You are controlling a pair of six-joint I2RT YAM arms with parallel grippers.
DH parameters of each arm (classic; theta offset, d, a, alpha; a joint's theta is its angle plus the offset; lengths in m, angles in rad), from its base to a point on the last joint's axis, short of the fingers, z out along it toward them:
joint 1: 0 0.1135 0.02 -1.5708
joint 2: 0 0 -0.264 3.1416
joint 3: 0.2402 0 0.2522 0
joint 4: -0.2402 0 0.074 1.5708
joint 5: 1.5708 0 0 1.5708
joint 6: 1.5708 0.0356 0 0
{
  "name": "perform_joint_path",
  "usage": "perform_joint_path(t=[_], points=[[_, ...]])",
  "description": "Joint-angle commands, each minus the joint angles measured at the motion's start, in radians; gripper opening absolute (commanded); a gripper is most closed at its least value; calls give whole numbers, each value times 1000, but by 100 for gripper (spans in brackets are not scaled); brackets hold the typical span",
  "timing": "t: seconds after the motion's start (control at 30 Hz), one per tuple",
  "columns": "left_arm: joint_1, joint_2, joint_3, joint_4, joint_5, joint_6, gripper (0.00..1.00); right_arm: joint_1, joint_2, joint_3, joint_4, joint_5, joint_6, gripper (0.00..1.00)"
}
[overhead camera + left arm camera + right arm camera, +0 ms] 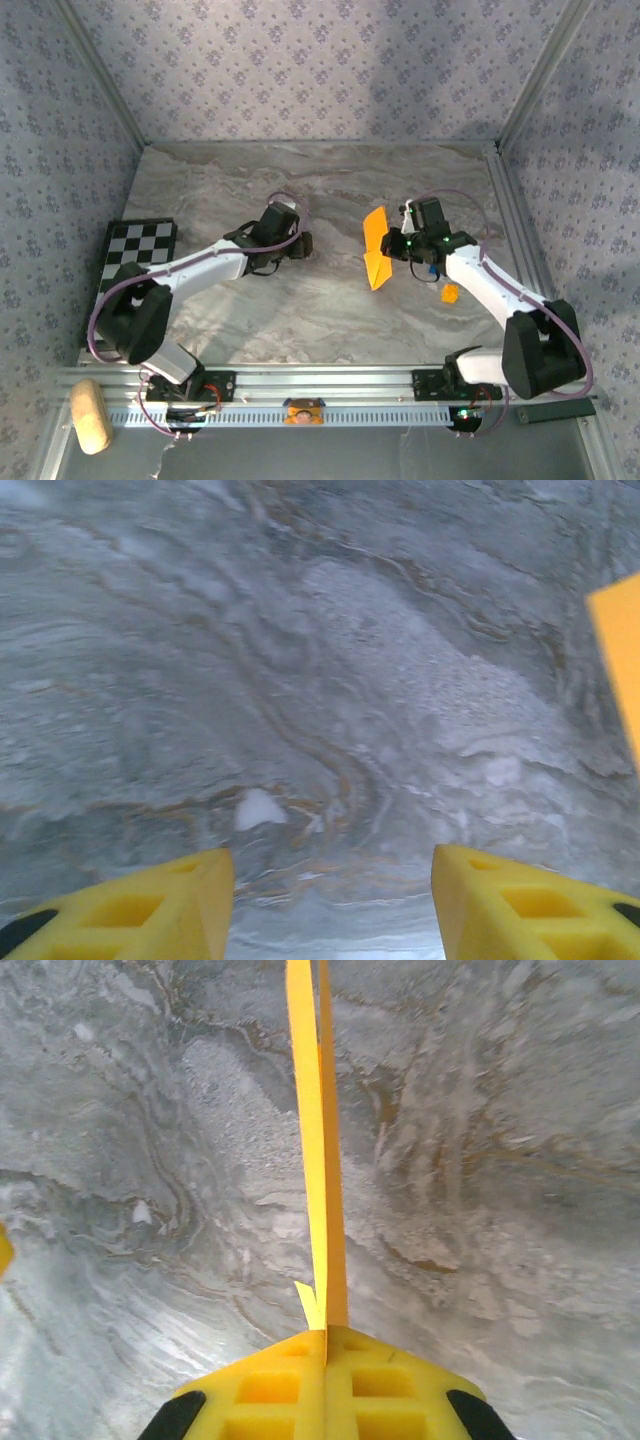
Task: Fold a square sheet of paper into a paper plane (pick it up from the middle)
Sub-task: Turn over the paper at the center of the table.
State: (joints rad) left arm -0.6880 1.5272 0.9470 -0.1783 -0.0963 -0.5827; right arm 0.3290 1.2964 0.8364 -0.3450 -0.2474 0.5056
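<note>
at the near edge a metal rail (330, 385) carries both arm bases, with a tan cork-like block (89, 416) lying at its left end. a little further in, a tiny orange bit (449, 292) sits on the marbled bench (300, 310) just beside the right arm. beyond it the right fingers (325, 1360) are clenched on the paper plane (376, 248), pinching it along its folded ridge so that it stands edge-on right of the bench's middle; the right wrist view has the doubled orange-yellow strip running straight away from the closed tips. whether its far point touches the bench cannot be told. level with it, well apart to the left, the left fingers (301, 245) are spread and released, with bare bench between them in the left wrist view and a corner of the orange paper at the right border. the chequered board (140, 248) lies at the left edge. judging by the slim, pointed shape, the folding looks essentially done; what seems left is at most spreading the wings or setting the plane down. no brand, label or legible writing shows anywhere, and the far walls (300, 70) bear just a repeated floral print.
</note>
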Motion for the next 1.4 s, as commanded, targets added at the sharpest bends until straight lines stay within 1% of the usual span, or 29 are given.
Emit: perform_joint_path(t=[0.0, 0.13, 0.2, 0.33, 0.43, 0.57, 0.63, 0.7, 0.8, 0.87, 1.03, 1.1, 1.2, 1.27, 1.37], points=[[14, -61, -37, 28, -90, -32, 56, 19, -35, 46, -142, 140, -55, 3], [31, -55, -52, 28, -66, -27, 56, 61, -28, 90, -205, 269, -43, 3], [33, -50, -63, 35, -66, -29, 56, 99, -17, 107, -220, 319, -69, 3], [43, -54, -79, 49, -62, -41, 56, 198, 19, 163, -250, 473, -98, 3], [54, -73, -91, 50, -84, -57, 56, 250, 73, 217, -338, 590, -93, 4], [95, -99, -109, 20, -95, -100, 57, 263, 167, 292, -440, 629, -74, 3], [116, -123, -134, 28, -85, -118, 57, 277, 198, 312, -450, 635, -77, 3], [132, -148, -167, 53, -78, -132, 60, 298, 223, 328, -454, 657, -82, 3], [159, -183, -197, 60, -75, -165, 62, 336, 269, 363, -478, 713, -82, 3], [170, -209, -214, 59, -95, -181, 63, 367, 310, 408, -510, 772, -75, 4], [186, -270, -245, 43, -156, -207, 65, 449, 469, 508, -596, 876, -37, 4], [189, -287, -245, 23, -181, -210, 65, 482, 537, 556, -621, 901, -34, 4], [191, -312, -246, -12, -227, -224, 65, 531, 652, 648, -655, 892, -31, 5], [192, -335, -252, -33, -259, -237, 65, 567, 708, 698, -658, 863, -29, 5], [195, -381, -265, -67, -305, -259, 65, 604, 753, 736, -617, 778, -29, 8]])
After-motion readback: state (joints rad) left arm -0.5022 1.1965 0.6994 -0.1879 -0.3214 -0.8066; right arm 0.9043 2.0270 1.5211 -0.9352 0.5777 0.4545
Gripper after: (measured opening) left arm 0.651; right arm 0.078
